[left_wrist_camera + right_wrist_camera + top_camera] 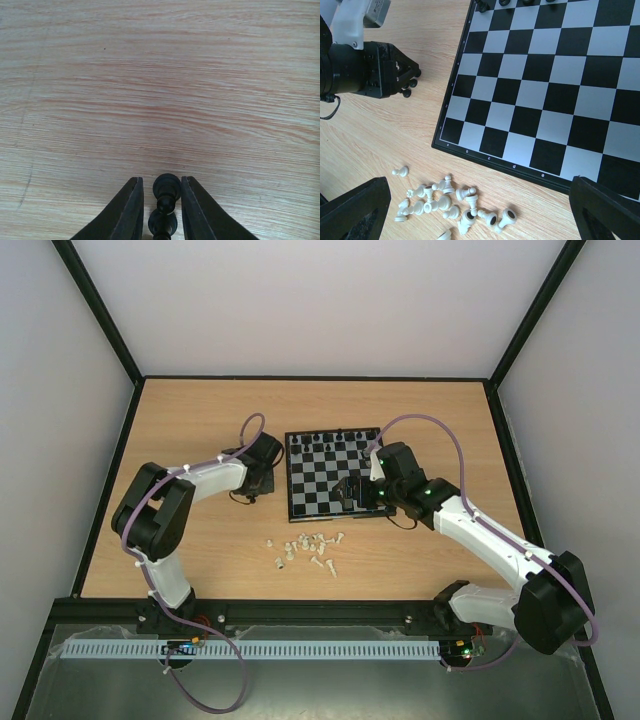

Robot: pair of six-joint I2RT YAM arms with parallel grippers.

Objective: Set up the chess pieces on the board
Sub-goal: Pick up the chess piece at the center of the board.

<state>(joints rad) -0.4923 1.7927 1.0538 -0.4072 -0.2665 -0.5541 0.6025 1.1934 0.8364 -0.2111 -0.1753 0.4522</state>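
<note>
- The left gripper [161,181] is low over the wooden table [150,75], just beside the left edge of the board, with its tips pointing toward it.
- Its dark fingers [131,212] are only narrowly parted, and a black chessman [166,186] sits between the tips. The piece is close against the right finger and a sliver of gap shows at the left one. I cannot tell whether it is truly pinched.
- A second black chessman [161,222] sits deeper between the same fingers, right behind the first.
- The white chess pieces [445,202] are in a loose heap on the table, just off the near edge of the board toward its left corner. Most are tipped on their sides and a few stand upright.
- The board [540,85] lies flat near the middle of the table, between the two arms.
- More black chess pieces [325,443] stand along the far rows of the board.
- The right gripper [352,492] is above the near right part of the board, its fingers spread wide.
</note>
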